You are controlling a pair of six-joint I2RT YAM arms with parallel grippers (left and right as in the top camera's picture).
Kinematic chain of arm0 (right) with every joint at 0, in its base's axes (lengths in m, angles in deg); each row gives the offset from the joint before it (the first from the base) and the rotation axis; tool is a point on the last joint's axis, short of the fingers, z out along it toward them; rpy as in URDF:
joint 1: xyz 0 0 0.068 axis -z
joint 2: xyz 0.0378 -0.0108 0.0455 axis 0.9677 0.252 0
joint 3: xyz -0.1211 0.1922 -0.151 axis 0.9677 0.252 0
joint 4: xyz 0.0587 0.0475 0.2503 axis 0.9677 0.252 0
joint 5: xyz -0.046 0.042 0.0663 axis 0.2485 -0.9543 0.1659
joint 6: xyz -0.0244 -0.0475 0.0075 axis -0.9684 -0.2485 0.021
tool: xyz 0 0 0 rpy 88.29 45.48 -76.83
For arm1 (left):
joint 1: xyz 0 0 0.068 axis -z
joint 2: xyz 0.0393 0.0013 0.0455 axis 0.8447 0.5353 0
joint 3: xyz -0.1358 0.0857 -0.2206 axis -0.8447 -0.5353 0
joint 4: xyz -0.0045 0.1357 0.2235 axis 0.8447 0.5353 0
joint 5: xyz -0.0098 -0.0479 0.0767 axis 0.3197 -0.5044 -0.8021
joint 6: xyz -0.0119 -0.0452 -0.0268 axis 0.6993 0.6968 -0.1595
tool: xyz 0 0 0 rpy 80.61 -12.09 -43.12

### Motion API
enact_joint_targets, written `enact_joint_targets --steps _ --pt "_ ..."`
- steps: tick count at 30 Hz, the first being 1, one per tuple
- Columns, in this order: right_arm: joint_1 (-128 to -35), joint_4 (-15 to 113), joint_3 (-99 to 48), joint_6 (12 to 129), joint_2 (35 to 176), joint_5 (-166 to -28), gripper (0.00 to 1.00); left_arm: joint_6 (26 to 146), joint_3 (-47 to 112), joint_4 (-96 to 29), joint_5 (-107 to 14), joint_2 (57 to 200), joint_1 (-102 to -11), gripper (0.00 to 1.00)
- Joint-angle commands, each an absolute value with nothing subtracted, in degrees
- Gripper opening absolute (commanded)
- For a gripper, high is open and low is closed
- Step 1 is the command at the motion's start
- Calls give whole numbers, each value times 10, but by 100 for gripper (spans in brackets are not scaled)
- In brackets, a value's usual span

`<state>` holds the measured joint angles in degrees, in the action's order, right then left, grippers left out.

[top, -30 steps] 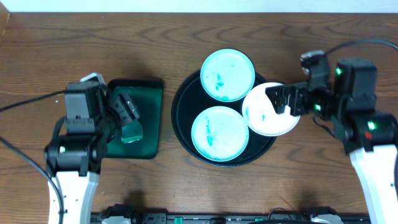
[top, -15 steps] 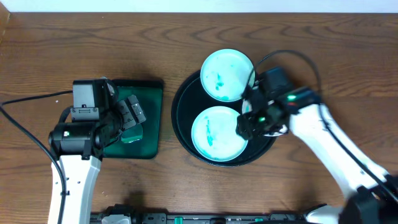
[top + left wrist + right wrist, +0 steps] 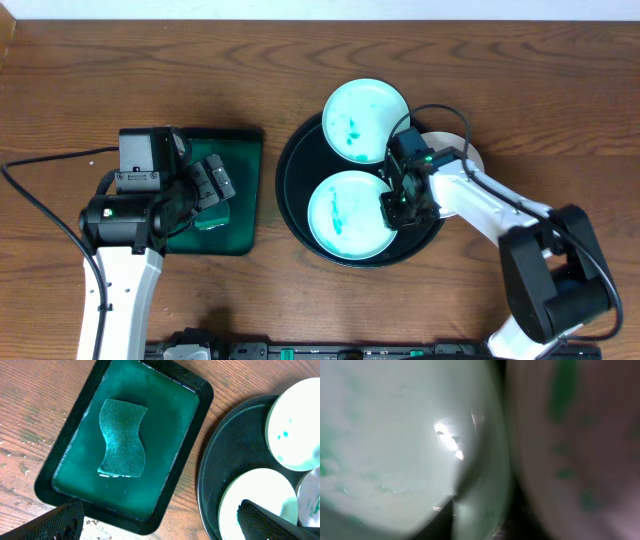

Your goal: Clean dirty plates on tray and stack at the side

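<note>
Right gripper low on the tray among the plates, jaws unreadable; take one rim squarely. Left gripper hovers beside it, jaws wide.

A teal sponge lies in a dark green rectangular tray on the wooden table.
</note>
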<state>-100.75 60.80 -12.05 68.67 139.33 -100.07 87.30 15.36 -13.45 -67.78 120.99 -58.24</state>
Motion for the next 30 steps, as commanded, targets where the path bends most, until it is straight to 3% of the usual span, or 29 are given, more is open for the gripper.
enact_joint_targets --steps 1,3,9,24,27,30 --pt "-1012 594 -115 702 1421 -995 4 865 163 -132 -696 1214 -581 98" --pt "-1006 587 -116 703 1420 -989 1 865 161 -133 -712 1218 -581 100" --pt "-991 560 -116 705 1407 -978 1 891 153 -133 -775 1275 -581 89" --pt "-991 556 -116 705 1406 -978 1 944 149 -230 -829 1588 -584 73" --pt "-991 556 -116 705 1406 -978 1 944 149 -246 -828 1634 -584 64" --pt "-991 556 -116 705 1406 -978 1 944 149 -252 -825 1658 -584 43"
